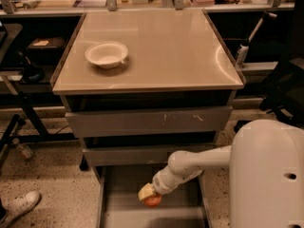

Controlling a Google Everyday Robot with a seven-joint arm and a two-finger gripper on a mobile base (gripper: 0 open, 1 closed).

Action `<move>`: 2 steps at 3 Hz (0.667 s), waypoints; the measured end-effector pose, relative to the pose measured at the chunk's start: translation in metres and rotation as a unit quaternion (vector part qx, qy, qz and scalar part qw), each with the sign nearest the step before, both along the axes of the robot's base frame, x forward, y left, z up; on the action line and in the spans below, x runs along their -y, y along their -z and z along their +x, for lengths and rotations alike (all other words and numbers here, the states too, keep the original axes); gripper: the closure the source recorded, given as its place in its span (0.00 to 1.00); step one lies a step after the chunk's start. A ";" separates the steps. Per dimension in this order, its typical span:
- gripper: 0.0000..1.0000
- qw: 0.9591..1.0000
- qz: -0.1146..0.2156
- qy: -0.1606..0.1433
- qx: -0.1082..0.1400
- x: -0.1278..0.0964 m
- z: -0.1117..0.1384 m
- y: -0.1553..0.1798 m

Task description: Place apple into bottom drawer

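Apple (153, 201): one, red-orange, clamped in my claw (148, 194). The claw points down into the pulled-out bottom drawer (124, 194), still to get low over its grey floor, which I judge lets the fruit be released without rolling. Arm (199, 160): reaches in from the right, in front of the middle drawer front (142, 155). Counter (166, 46): above, carrying a white bowl (107, 54), well apart. Release not yet done.

Yel. pincer (147, 193) on red-orange apple (153, 201)
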State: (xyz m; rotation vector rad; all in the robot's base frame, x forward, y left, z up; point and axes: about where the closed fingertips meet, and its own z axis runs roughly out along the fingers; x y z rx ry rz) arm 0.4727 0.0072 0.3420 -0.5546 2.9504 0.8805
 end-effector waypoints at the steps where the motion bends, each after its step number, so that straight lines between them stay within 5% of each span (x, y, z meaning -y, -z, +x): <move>1: 1.00 0.999 0.013 0.035 -0.012 -0.013 -0.001 0.058; 2: 1.00 0.999 0.014 0.037 -0.015 -0.014 -0.002 0.063</move>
